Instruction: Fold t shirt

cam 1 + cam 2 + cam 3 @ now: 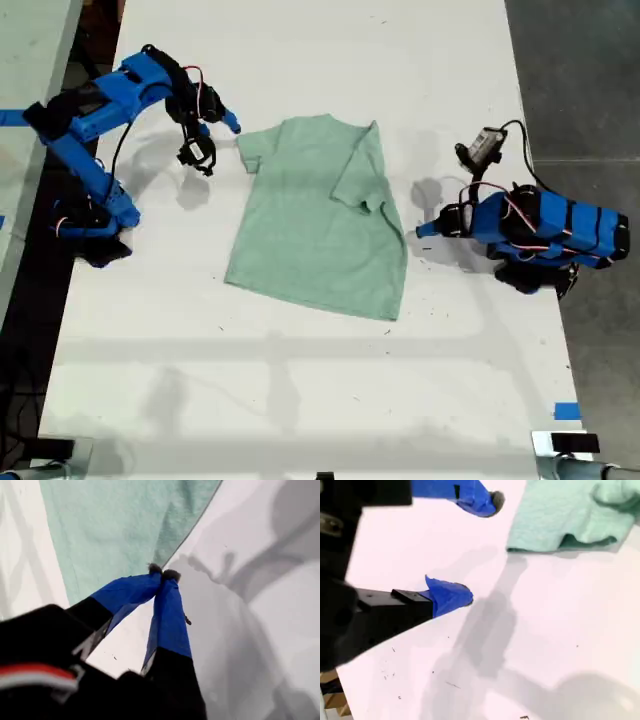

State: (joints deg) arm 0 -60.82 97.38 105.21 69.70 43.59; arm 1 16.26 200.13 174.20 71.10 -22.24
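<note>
T shirt: the t shirt is lying mid-table on the white table, between the two arms; the sleeve on the exterior view's right is lying folded in over the body, the other sleeve is sticking out flat.
My first gripper: my first gripper is sitting at the exterior view's right, low over the table just beside the shirt's edge, its blue fingertips pressing together on nothing.
My second gripper: my second gripper is hovering at the exterior view's upper left, spread wide, near the flat sleeve but not touching it.
</note>
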